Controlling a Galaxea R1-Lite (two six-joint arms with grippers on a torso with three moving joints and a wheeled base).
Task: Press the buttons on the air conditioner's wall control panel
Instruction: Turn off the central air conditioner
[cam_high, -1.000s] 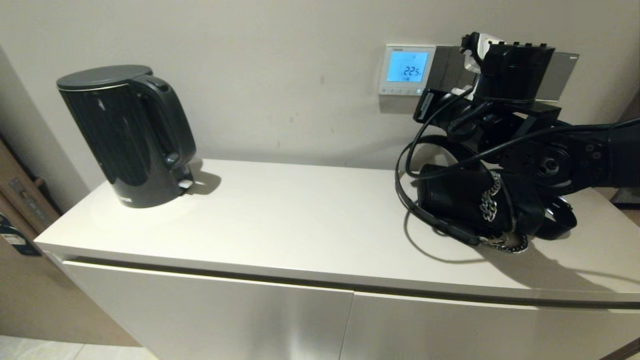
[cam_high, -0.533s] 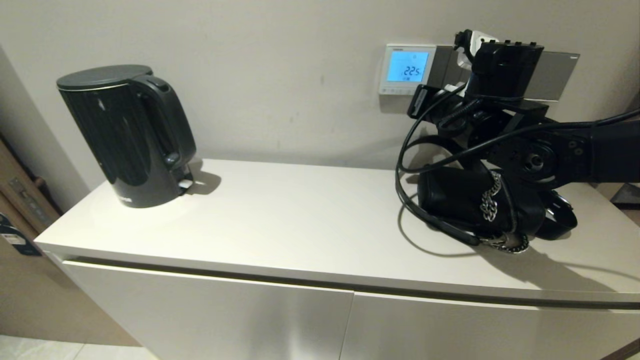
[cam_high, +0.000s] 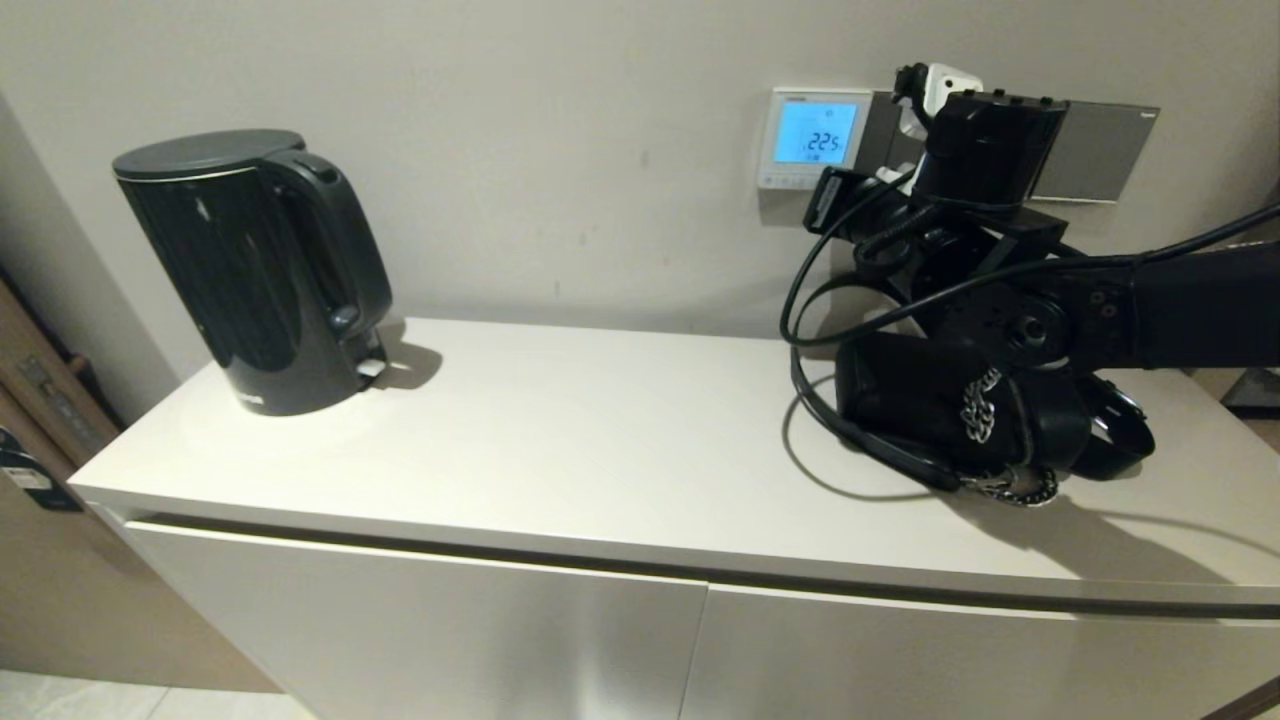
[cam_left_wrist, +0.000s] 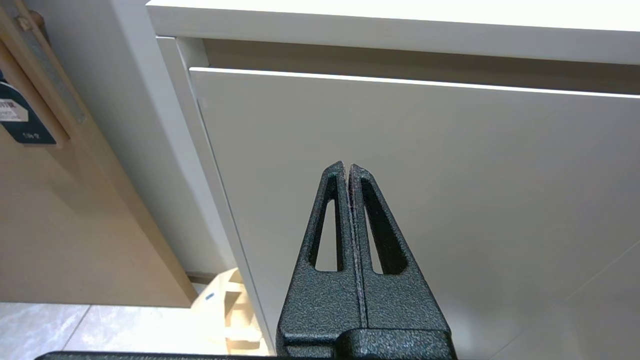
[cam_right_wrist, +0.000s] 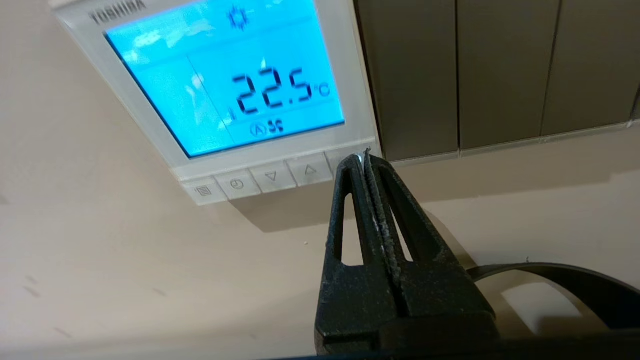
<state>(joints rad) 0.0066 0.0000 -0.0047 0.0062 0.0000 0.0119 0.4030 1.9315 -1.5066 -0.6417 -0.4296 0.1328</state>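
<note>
The wall control panel (cam_high: 812, 135) is a white-framed thermostat; its screen is lit blue and reads 22.5 °C (cam_right_wrist: 225, 85). The buttons (cam_right_wrist: 271, 176) run in a row along its bottom edge and also show in the head view (cam_high: 800, 183). My right gripper (cam_right_wrist: 361, 156) is shut and empty. Its tip is at the rightmost button and covers most of it; I cannot tell whether it presses. In the head view only the right wrist (cam_high: 985, 150) shows, just right of the thermostat. My left gripper (cam_left_wrist: 346, 165) is shut and parked low before the cabinet door.
Grey switch plates (cam_high: 1095, 150) sit right of the thermostat (cam_right_wrist: 500, 70). A black bag with a chain (cam_high: 950, 410) lies on the white cabinet top (cam_high: 600, 430) under my right arm, with black cables looping beside it. A black kettle (cam_high: 250, 270) stands at the far left.
My right arm has moved left along the wall toward the thermostat's lower right corner. The screen still reads 22.5. The left arm has not visibly moved.
</note>
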